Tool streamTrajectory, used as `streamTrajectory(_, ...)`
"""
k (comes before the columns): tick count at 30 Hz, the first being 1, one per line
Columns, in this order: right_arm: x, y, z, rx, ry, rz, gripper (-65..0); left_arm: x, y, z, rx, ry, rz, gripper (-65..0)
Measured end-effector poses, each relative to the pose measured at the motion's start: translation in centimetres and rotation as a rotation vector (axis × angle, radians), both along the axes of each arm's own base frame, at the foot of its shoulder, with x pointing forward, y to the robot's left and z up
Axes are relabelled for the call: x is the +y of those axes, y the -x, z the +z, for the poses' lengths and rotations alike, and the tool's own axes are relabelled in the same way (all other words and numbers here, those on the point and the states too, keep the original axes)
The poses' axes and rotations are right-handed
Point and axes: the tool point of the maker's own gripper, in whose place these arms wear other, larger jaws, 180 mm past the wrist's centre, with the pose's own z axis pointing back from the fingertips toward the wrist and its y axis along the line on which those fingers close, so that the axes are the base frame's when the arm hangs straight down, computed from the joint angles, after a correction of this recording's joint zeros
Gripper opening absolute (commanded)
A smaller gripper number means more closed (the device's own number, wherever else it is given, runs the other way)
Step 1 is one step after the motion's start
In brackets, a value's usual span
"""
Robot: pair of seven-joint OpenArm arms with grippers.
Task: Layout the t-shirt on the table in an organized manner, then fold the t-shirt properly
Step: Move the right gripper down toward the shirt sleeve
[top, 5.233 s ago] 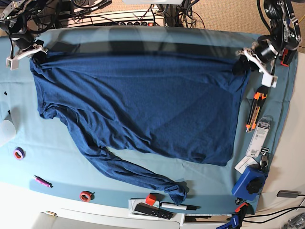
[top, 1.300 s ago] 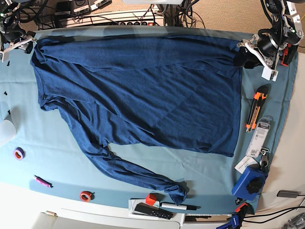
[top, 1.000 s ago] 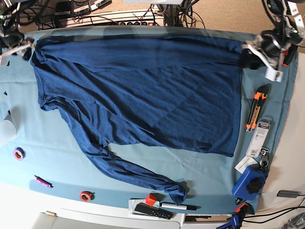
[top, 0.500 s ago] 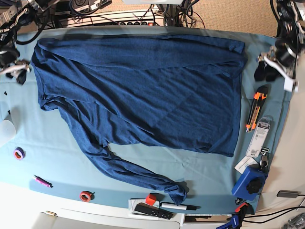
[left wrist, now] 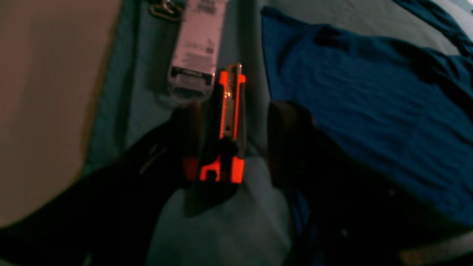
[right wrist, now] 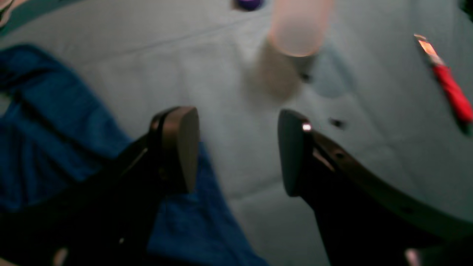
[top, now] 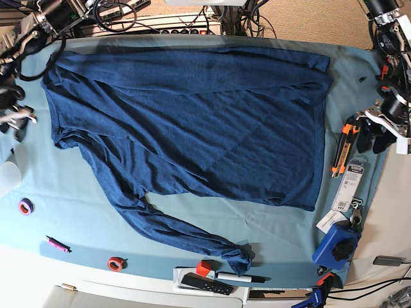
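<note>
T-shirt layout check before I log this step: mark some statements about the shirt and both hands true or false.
1. The t-shirt lies spread on the table. True.
2. The left hand clamps the shirt's corner. False: it is open, off the shirt, above the orange utility knife.
3. The right hand is open and holds nothing. True.
4. One long sleeve trails toward the table's near edge. True.
5. The shirt is already folded in half. False: it is only laid out.

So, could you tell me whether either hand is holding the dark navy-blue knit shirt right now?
No, the left hand and right hand are both open and empty beside the dark navy-blue knit shirt.
</note>
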Motion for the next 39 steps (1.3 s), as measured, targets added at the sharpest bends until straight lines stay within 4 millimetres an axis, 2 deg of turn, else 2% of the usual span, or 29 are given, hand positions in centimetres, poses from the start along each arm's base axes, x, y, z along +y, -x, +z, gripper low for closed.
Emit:
streamTrajectory(4, 4.6, -3.6, -1.1, 0.044, 0.088, 0.168, -31.4, 0.5, -0.1, 0.2, 0.004, -0.009, 0.012, -35.2)
streamTrajectory(9, 9.3, -7.6, -2.2, 0.067, 0.16, 0.29, -31.2, 0.6, -0.1, 0.2, 0.005, -0.011, 0.013, -35.2)
streamTrajectory(12, 11.4, -9.5, -4.5, 0.12, 0.136, 0.337, -25.2, 0.6, -0.1, 0.2, 0.004, -0.011, 0.013, -35.2)
streamTrajectory(16, 12.1, -11.6, -8.4, 0.205, 0.061, 0.348, -23.4, 0.6, -0.1, 0.2, 0.004, -0.011, 0.013, -35.2)
streamTrajectory(19, 11.6, -13.1, -9.9, 0.224, -0.009, 0.322, -23.4, 0.6, -0.1, 0.2, 0.005, -0.011, 0.013, -35.2)
streamTrajectory(25, 12.0, -14.7, -10.4, 0.232, -0.078, 0.314, -24.3, 0.6, -0.1, 0.2, 0.006, -0.011, 0.013, -35.2)
streamTrajectory(26, 12.0, -14.7, -10.4, 0.232, -0.077, 0.314, -27.5, 0.6, -0.1, 0.2, 0.006, -0.011, 0.013, -35.2)
streamTrajectory(27, 12.0, -14.7, -10.4, 0.234, -0.078, 0.314, -34.6, 0.6, -0.1, 0.2, 0.006, -0.011, 0.013, -35.2)
streamTrajectory(30, 11.9, -14.3, -10.9, 0.265, -0.079, 0.312, -65.0, 0.6, -0.1, 0.2, 0.006, -0.011, 0.013, -35.2)
streamTrajectory(34, 11.8, -15.1, -10.0, 0.198, -0.06, 0.314, -65.0, 0.6, -0.1, 0.2, 0.006, -0.011, 0.013, -35.2)
streamTrajectory(39, 9.8, -16.4, -8.2, 0.124, 0.032, 0.23, -65.0, 0.6, 0.0, 0.1, 0.01, -0.011, 0.012, -35.2)
